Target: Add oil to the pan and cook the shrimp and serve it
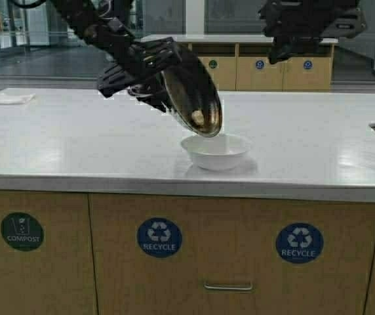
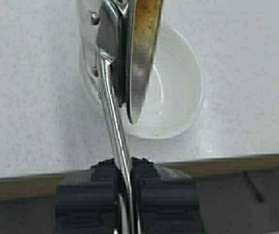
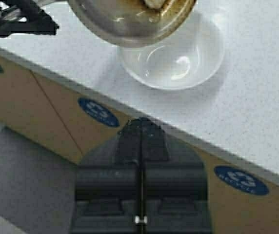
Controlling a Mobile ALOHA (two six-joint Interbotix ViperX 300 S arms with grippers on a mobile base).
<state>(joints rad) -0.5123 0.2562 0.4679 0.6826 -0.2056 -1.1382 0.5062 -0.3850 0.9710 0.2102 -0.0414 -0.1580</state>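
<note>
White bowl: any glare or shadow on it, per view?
High view: white bowl evenly lit, faint shadow on the counter beside it. Right wrist view: small bright glint inside the bowl. Left wrist view: no glint; the tilted pan, held by the left gripper, blocks part of it.

Both arms are matte black, built of blocky angular segments; the left gripper ends in broad ribbed fingers with bumpy edges. The right gripper shows two flat black fingers with a small pale screw near the base.
</note>
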